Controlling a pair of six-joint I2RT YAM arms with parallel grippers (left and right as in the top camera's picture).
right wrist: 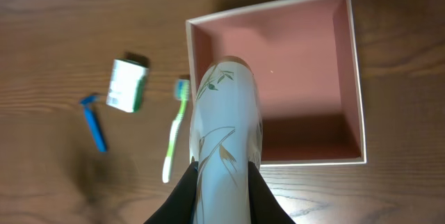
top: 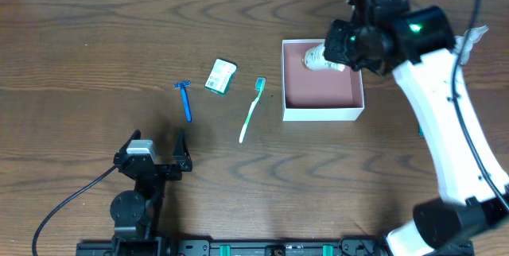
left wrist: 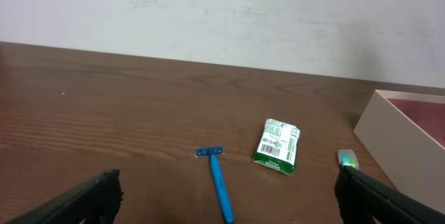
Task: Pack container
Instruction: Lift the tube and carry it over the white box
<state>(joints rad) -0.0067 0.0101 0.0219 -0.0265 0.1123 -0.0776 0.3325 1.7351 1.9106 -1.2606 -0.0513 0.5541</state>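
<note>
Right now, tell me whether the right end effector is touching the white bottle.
Touching. The right wrist view shows the black fingers of the right end effector pressed against both sides of the white bottle.

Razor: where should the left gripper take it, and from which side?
I'd grip the razor mid-handle from straight above, left gripper closing across its width. It lies flat, handle pointing roughly toward that arm, wide head at the far end, nothing touching it.
</note>
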